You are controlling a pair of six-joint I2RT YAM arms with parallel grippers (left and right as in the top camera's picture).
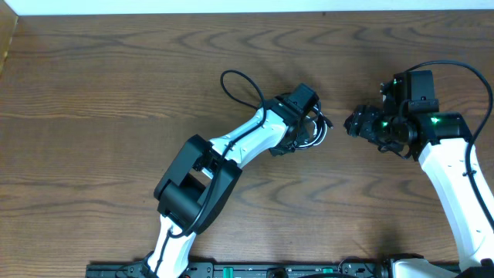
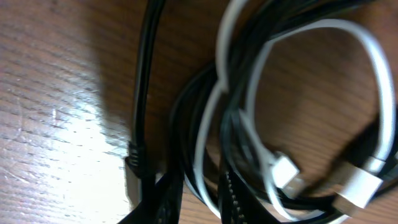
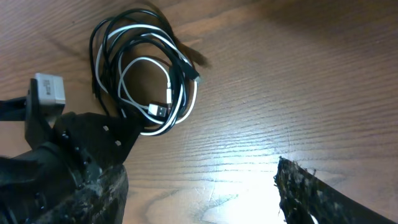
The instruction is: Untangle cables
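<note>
The cables (image 1: 315,133) lie as a small coil of thin black and white cords in the middle of the table. In the left wrist view the cables (image 2: 219,50) fill the frame, with white plug ends (image 2: 359,188) at the lower right. My left gripper (image 1: 307,123) is down on the coil. Its fingers (image 2: 200,182) are close together with black and white strands between them. My right gripper (image 1: 357,123) is just right of the coil, apart from it. Its fingers (image 3: 199,186) are wide open and empty, with the coil (image 3: 160,111) ahead of them.
A thicker black cord (image 1: 235,83) loops off the left arm behind the coil. The left arm's body (image 1: 193,181) stretches from the front edge to the middle. The table's back edge (image 1: 247,14) meets a white strip.
</note>
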